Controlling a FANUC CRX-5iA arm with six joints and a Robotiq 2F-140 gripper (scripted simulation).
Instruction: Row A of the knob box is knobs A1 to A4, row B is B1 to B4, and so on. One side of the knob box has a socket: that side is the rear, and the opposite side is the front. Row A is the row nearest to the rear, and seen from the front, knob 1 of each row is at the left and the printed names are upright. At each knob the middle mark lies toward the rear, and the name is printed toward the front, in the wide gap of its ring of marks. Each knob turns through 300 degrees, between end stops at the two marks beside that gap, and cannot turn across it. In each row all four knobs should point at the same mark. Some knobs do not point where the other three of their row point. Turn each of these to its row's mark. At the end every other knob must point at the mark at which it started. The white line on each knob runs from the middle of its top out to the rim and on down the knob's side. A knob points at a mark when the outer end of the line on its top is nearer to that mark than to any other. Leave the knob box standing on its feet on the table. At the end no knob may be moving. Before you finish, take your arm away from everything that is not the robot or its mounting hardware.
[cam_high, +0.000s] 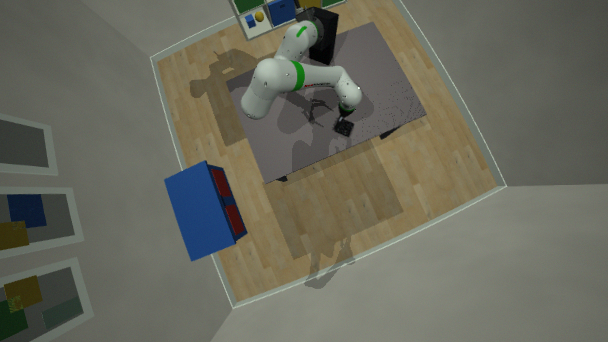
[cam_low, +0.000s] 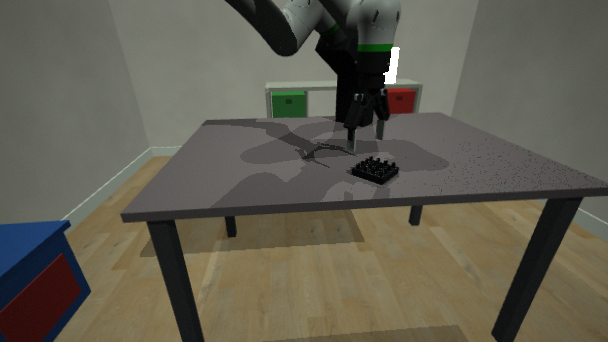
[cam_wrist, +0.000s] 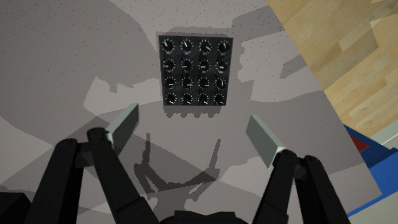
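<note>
Wrist view: the knob box (cam_high: 344, 127) (cam_low: 375, 171) (cam_wrist: 196, 74) is seen beyond the jaws, lying across the gap between them and farther out than their tips. Four rows of four dark knobs (cam_wrist: 204, 66) are carried on its top. White lines and small marks can be made out around them, but the printed names are too small to be read, and the mark met by each line cannot be told with certainty. The box is set upright on the grey surface (cam_high: 260, 145) (cam_low: 200, 175) (cam_wrist: 60, 60), near the long edge that is turned toward the exterior camera.

The jaws are spread fully open, and nothing is held. Their pale pads (cam_low: 351, 145) (cam_wrist: 124, 127) are apart from the box, and in the exterior view they are held above the surface, behind the box. The white arm (cam_high: 325, 75) (cam_low: 377, 25) is bent over the surface, with its wrist pointed downward. A dark shadow (cam_wrist: 177, 187) of the jaws is cast on the surface, between the pads and the wrist camera's lower edge.

Behind the surface, a green bin (cam_low: 289, 105) and a red bin (cam_low: 401, 101) are held in a pale shelf unit (cam_low: 320, 86). A blue cabinet (cam_high: 195, 210) (cam_low: 30, 245) with red panels is placed on the floor, well apart from the box.
</note>
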